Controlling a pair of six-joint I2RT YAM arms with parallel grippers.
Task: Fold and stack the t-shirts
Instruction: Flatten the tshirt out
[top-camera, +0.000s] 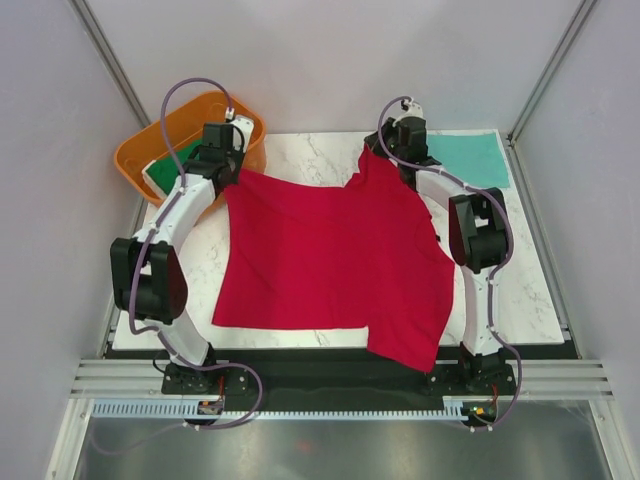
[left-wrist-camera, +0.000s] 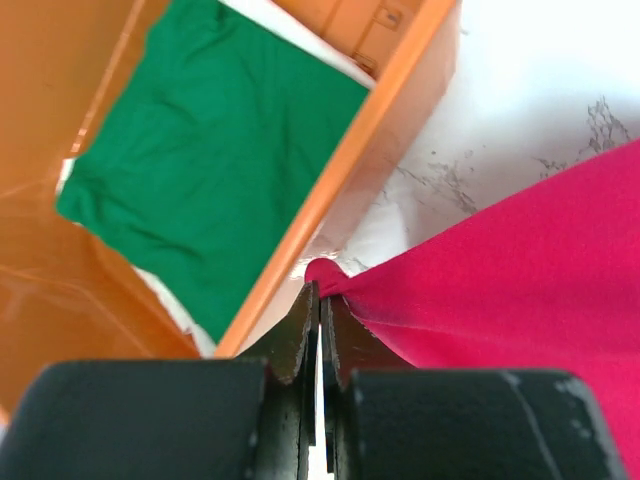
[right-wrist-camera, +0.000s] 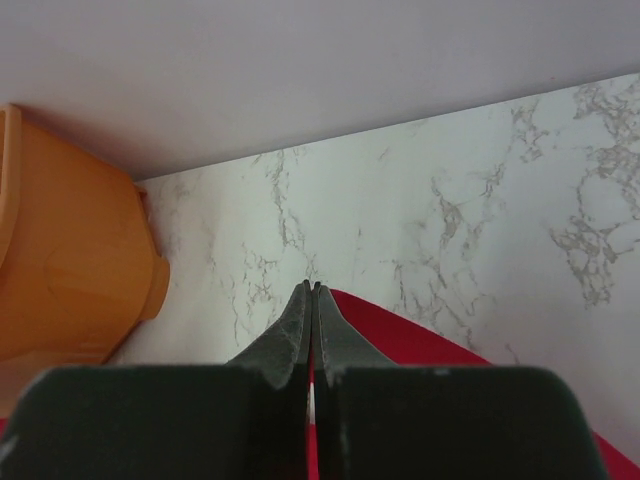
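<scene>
- Bright red cloth t-shirt (top-camera: 330, 260) lies spread on the white marbled table (top-camera: 300, 150).
- Left gripper (left-wrist-camera: 318, 300) and right gripper (right-wrist-camera: 313, 298), fingers pressed together, each pinch its far edge.
- Such thin bites may slip if the arms pull unevenly, rumpling the fold.

Red t-shirt (top-camera: 330, 255): bright red, plain, no print.
Teal t-shirt (top-camera: 465, 158): plain teal.
Green t-shirt (left-wrist-camera: 215, 150): dark green with a white edge.
Tub (top-camera: 133, 152): orange.
Desk (top-camera: 300, 155): white marble pattern with grey veining.
Left end effector (left-wrist-camera: 318, 295) and right end effector (right-wrist-camera: 313, 290): dark grey to black.
</scene>
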